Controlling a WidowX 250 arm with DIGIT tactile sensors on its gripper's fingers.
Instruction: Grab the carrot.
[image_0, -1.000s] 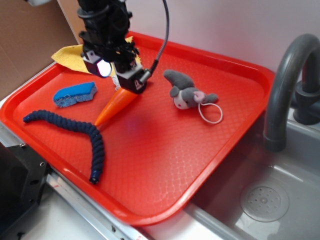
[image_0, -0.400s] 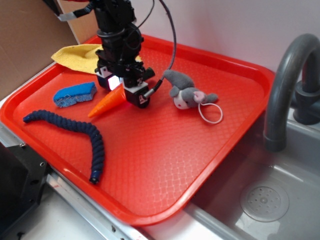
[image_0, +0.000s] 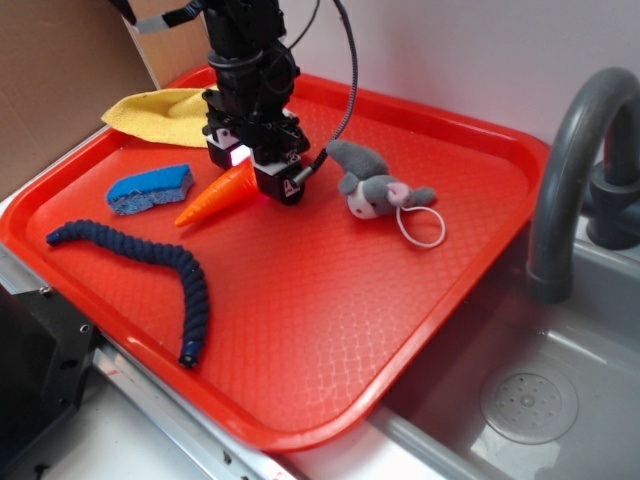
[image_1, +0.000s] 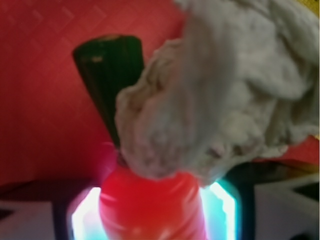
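Note:
The carrot (image_0: 213, 198) is orange and tapered, lying slanted on the red tray (image_0: 400, 330) with its tip toward the blue sponge. Its thick end sits under my gripper (image_0: 253, 173), which stands upright over it. In the wrist view the carrot (image_1: 150, 205) fills the gap between my two lit pads, touching both, and its dark green stem (image_1: 107, 75) points away. My gripper (image_1: 150, 217) is shut on the carrot. From outside I cannot tell whether the carrot's tip rests on the tray.
A grey plush mouse (image_0: 375, 185) lies just right of the gripper; close in the wrist view is a crumpled white cloth. A blue sponge (image_0: 150, 188), a dark blue rope (image_0: 150, 262) and a yellow cloth (image_0: 160, 112) share the tray. A faucet (image_0: 570, 170) and sink (image_0: 530, 400) stand at right.
The gripper moved right and toward the tray's back, turning. The carrot went with it: its tip shifted up and left, toward the sponge.

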